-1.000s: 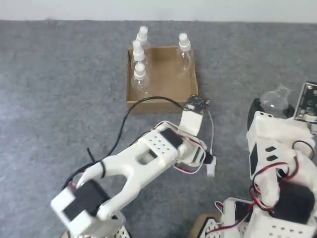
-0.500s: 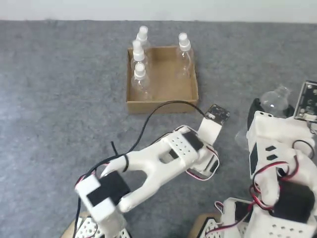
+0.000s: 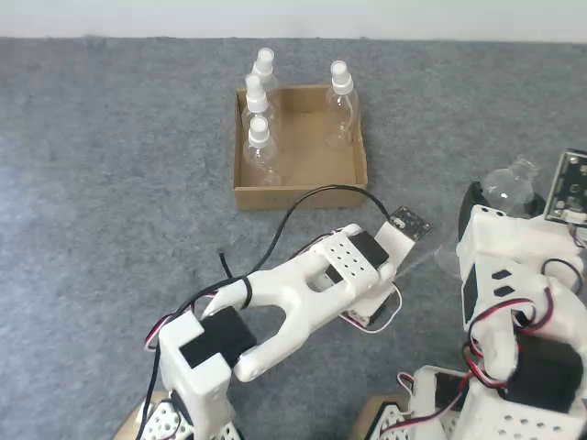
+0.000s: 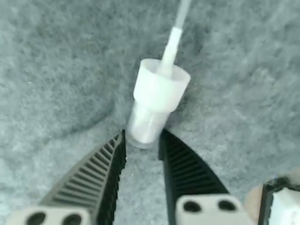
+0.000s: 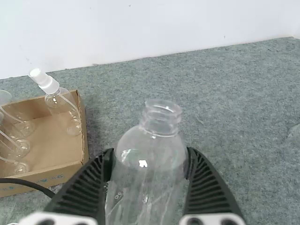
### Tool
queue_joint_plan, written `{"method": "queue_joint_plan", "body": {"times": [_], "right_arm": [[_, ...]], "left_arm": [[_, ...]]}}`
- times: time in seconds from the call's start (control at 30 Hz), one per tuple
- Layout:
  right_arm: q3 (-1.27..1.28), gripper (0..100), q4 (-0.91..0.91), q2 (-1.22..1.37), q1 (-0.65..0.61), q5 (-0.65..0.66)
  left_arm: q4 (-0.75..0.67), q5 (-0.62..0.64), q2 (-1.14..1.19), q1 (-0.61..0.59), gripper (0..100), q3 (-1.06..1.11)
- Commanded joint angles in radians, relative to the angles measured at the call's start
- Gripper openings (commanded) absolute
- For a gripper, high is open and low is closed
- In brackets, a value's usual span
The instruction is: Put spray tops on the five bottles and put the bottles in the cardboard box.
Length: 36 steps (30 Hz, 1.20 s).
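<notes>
On grey carpet, the left gripper, narrowly parted, flanks the end of a spray top.

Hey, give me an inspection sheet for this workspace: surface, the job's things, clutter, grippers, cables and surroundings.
Surface: grey carpet.
Job's things: four capped bottles stand at the cardboard box; I cannot tell whether the back-left one is inside. The open bottle is upright, away from the box. A loose spray top lies on the carpet.
Clutter: nothing seen.
Grippers: left gripper open, tips either side of the spray top's end; right gripper shut on the open bottle.
Cables: black cable arcs from the left arm past the box's front wall; red and white wires on the right arm.
Surroundings: white wall behind the carpet.
</notes>
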Motion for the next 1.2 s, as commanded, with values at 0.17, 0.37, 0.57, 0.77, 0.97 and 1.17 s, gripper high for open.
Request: {"method": "queue_joint_plan", "body": {"times": [0.17, 0.37, 0.57, 0.77, 0.97, 1.17], "right_arm": [[-0.005, 5.5, -0.013, -0.016, 0.012, 0.008], [-0.005, 5.5, -0.013, -0.016, 0.012, 0.008], [-0.005, 5.5, -0.005, -0.016, 0.012, 0.008], [-0.005, 5.5, -0.001, -0.016, 0.012, 0.009], [-0.005, 5.5, -0.001, -0.016, 0.012, 0.011], [-0.005, 5.5, -0.001, -0.016, 0.012, 0.012]], "left_arm": [[-0.014, -0.012, -0.015, 0.000, 9, -0.062], [-0.014, -0.032, -0.006, -0.005, 17, -0.091], [-0.015, -0.072, -0.005, -0.006, 28, -0.090], [-0.072, -0.132, 0.057, -0.025, 26, -0.096], [-0.029, -0.133, 0.117, -0.043, 21, -0.186], [-0.032, -0.129, 0.126, -0.037, 15, -0.197]]}}
